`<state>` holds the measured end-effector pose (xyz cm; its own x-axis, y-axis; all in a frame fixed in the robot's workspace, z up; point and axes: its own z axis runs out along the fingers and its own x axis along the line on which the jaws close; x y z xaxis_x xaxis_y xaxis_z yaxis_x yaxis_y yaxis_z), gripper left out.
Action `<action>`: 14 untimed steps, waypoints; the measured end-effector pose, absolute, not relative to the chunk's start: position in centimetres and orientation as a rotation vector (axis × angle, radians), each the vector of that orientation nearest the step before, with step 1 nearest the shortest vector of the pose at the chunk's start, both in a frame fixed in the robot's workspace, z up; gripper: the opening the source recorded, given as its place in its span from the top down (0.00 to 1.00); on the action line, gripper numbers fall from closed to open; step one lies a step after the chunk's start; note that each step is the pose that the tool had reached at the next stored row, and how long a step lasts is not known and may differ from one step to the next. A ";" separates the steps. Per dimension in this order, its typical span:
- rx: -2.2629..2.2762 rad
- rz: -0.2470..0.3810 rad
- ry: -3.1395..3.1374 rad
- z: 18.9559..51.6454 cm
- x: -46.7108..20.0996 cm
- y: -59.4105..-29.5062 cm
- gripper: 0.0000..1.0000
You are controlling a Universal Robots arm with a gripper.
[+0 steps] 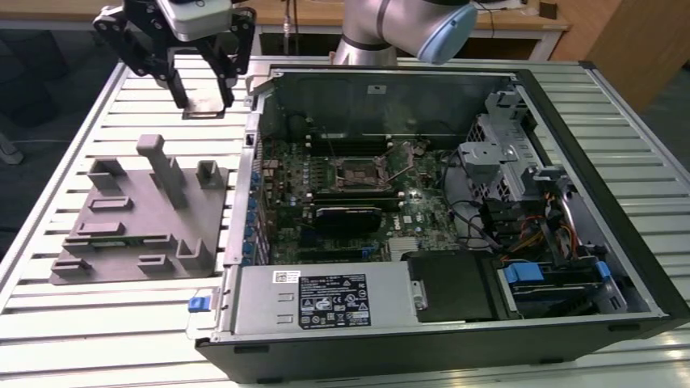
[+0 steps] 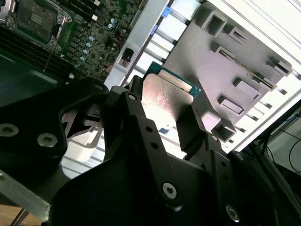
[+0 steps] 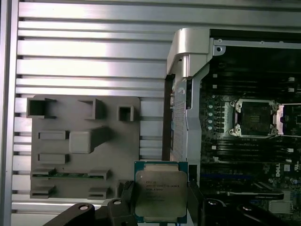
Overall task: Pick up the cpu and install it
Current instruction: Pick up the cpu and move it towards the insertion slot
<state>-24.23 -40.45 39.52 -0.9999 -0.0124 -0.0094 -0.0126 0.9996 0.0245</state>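
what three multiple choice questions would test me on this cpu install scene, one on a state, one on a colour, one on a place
1. The cpu socket on the motherboard is:
A) open and empty
B) shut over a chip
C) under a cooler

2. The tray beside the computer case is:
A) red
B) grey
C) yellow

3. The cpu is:
A) in the cpu socket
B) on the tray
C) in the gripper

Answers:
1 A, its cover plate is swung aside and its bed is bare.
2 B, it is plain grey in the exterior view.
3 C, the gripper clamps two of its sides in both wrist views, above the table.
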 end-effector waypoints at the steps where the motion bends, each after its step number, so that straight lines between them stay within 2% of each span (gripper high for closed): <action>1: -0.020 0.038 3.132 39.5 -24.1 -40.5 0.47; 14: -0.020 0.038 3.132 39.5 -22.6 -40.5 0.47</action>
<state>-22.57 -40.45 39.52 -0.9999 -0.0123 -0.0093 -0.0126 0.9996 0.0244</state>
